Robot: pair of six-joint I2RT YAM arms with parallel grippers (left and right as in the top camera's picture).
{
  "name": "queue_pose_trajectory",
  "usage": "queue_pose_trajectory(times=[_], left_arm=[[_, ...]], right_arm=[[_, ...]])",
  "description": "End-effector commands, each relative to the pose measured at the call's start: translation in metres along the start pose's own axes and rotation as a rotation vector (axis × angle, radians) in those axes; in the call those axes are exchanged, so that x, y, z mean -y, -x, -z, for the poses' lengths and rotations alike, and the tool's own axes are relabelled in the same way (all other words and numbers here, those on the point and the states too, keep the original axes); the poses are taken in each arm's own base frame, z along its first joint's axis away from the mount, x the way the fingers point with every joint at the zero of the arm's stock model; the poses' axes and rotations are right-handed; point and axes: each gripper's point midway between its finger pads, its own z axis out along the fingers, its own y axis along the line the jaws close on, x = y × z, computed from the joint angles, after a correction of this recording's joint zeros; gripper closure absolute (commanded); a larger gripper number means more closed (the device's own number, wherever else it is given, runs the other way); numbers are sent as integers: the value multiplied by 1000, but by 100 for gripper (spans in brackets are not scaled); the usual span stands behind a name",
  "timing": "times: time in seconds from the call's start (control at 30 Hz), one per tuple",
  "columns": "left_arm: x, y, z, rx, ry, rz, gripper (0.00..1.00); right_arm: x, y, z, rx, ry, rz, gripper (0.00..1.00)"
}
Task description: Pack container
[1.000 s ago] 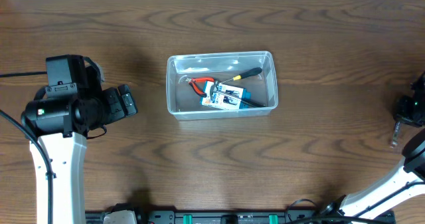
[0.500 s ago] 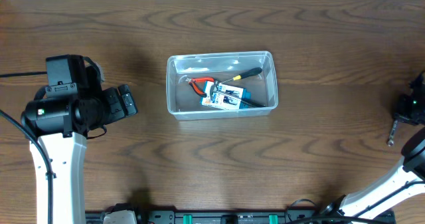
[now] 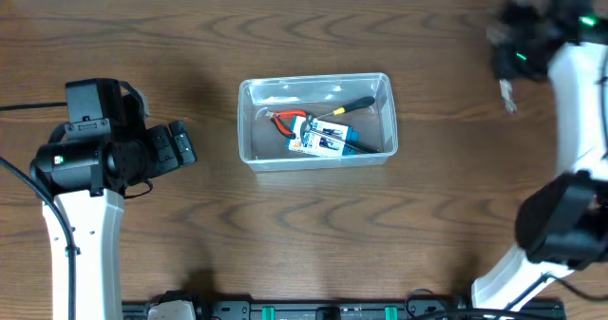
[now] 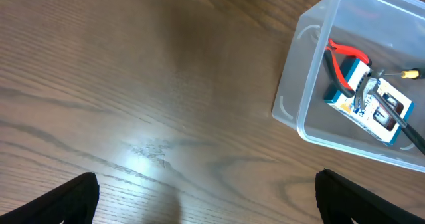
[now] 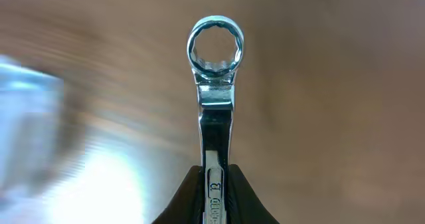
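Container (image 3: 249,130) sat near the middle of the wooden bench (image 3: 427,225) in the overhead view, clear-walled and rimmed, and inside it we saw red-handled pliers (image 3: 283,119), a small blue-and-white box (image 3: 321,141) and a yellow-and-black tool (image 3: 353,105) lying beside the box. The left gripper (image 3: 179,146) hung over the bench to the left of the container, apart from it and touching nothing. The right gripper (image 3: 509,73) was up at the far right corner, well apart from the container, blurred, with a small pale wrench (image 3: 509,97) showing below it. From the left wrist we looked down on bare wood between the two dark fingers (image 4: 74,199), which stood wide apart with nothing between them, so the left gripper (image 4: 206,177) was open; the container (image 4: 292,98) filled the upper right corner of that view, with the pliers (image 4: 345,56) and the box (image 4: 372,108) visible through it. From the right wrist we saw the right gripper (image 5: 214,176) clamped on the shank of the wrench (image 5: 214,98), whose ring end pointed straight away from the fingers. Behind it the bench (image 5: 332,117) was smeared, and we could not tell what the pale patch at the left edge was.
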Motion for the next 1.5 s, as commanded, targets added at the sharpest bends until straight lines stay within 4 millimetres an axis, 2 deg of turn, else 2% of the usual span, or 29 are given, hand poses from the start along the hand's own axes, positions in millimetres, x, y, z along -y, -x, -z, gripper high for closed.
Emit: queue_pose_trajectory(times=[0.0, 0.07, 0.17, 0.23, 0.33, 0.47, 0.63, 0.77, 0.87, 0.97, 1.0, 1.07, 1.1, 1.3, 1.4, 1.47], left_arm=[[-1, 5, 4, 14, 10, -20, 4], [-1, 4, 4, 11, 11, -19, 4], [-2, 2, 4, 3, 12, -19, 4], [-2, 1, 4, -1, 13, -18, 4], [-2, 0, 4, -5, 14, -18, 4], [-2, 0, 4, -5, 14, -18, 4], [-2, 0, 4, -5, 14, -18, 4], [-2, 0, 4, -5, 14, -18, 4], [-2, 0, 4, -5, 14, -18, 4], [-2, 0, 4, -5, 14, -18, 4], [-2, 0, 4, -5, 14, -18, 4], [-2, 0, 4, -5, 14, -18, 4], [-2, 0, 4, -5, 14, -18, 4], [-2, -1, 4, -8, 15, -17, 4], [-3, -2, 4, -10, 16, -17, 4], [-3, -1, 4, -8, 15, -17, 4]], right_arm=[[-112, 52, 41, 146, 86, 402, 99], [-166, 64, 48, 201, 124, 577, 99], [-241, 70, 56, 278, 174, 837, 99], [-278, 69, 56, 312, 201, 946, 99], [-321, 61, 47, 316, 245, 1036, 99], [-356, 36, 14, 232, 335, 1090, 99], [-374, 9, -29, 105, 432, 1047, 99], [-374, -3, -57, 19, 445, 945, 99], [-372, -9, -70, -23, 447, 903, 99], [-371, -14, -73, -44, 450, 903, 98], [-371, -15, -73, -48, 450, 903, 95], [-371, -16, -73, -53, 451, 903, 80], [-371, -16, -73, -53, 451, 903, 78], [-371, -15, -72, -52, 450, 898, 78], [-369, -3, -63, -34, 439, 816, 74], [-364, 13, -49, 8, 426, 760, 71]])
